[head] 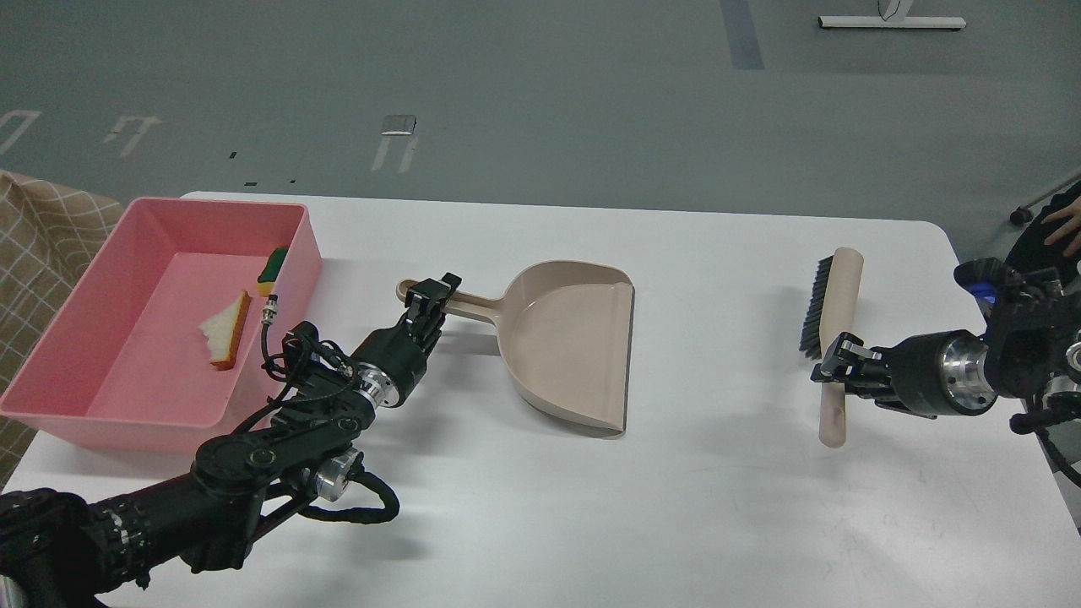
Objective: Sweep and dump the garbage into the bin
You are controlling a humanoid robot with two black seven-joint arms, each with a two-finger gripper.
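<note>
White tabletop carries our finished work: bread slice and sponge chunk lie inside the pink bin, apparently already dumped. Our left gripper sits at the dustpan handle and our right gripper at the brush handle; both are gripping.

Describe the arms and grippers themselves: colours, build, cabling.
Both arms are black with bare silver metal wrist rings. The left gripper has two black fingers; loose black cables loop along its forearm, one ending in a silver connector. The right gripper is black too, with a blue spot behind its wrist.
</note>
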